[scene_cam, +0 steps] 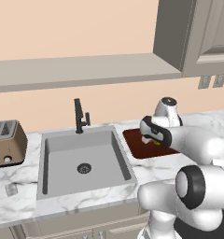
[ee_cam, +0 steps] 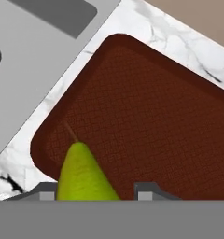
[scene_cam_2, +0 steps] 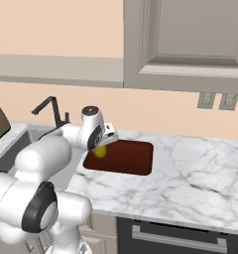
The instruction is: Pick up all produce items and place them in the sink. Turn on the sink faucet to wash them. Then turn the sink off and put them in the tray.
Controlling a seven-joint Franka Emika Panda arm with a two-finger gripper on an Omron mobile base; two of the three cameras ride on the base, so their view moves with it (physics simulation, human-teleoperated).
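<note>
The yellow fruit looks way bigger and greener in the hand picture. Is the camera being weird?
Hand view: the fruit sits right at the lens, so it looms large, sharp, yellow-green. Right base view: it is a small yellow ball at the tool over the tray, evenly lit.

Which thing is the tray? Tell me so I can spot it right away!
Find the big grey sink sunk into the white marble counter. Just beside it, on the side away from the brown toaster, lies the tray, under the gripper that holds a yellow-green fruit. It is the only flat, dark red-brown rectangle, with a low rim and rounded corners.
</note>
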